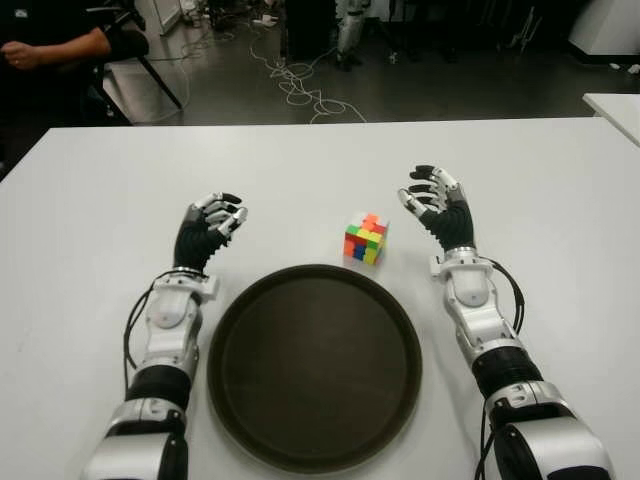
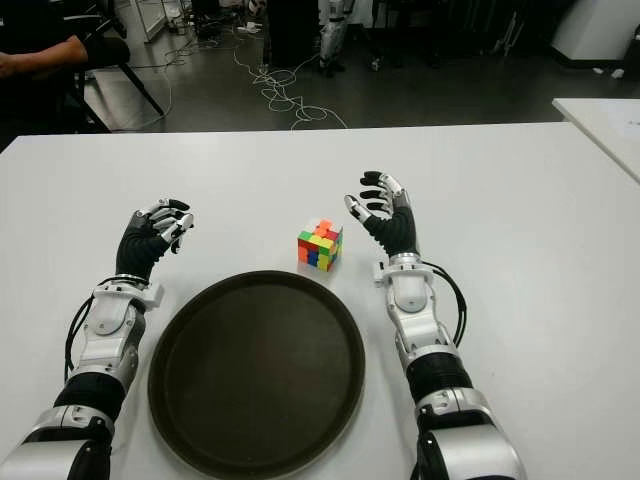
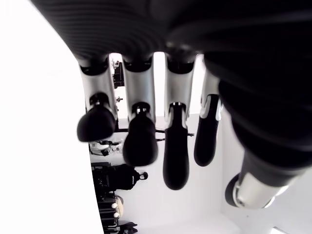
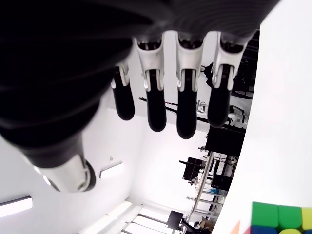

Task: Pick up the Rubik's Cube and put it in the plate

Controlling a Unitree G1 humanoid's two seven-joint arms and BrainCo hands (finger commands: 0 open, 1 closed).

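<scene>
A multicoloured Rubik's Cube [image 1: 365, 238] sits on the white table just beyond the far rim of a round dark brown plate [image 1: 250, 300]. My right hand [image 1: 432, 200] hovers to the right of the cube, a short gap away, fingers spread and holding nothing. A corner of the cube [image 4: 280, 222] shows in the right wrist view, apart from the fingers [image 4: 186, 109]. My left hand [image 1: 215, 222] shows to the left of the plate's far edge, its fingers [image 3: 141, 141] relaxed and empty.
The white table [image 1: 100, 200] stretches wide on both sides. Behind its far edge lie floor cables [image 1: 300, 85] and a seated person's arm [image 1: 60, 45] at the far left. A second white table corner [image 1: 615, 105] shows at the right.
</scene>
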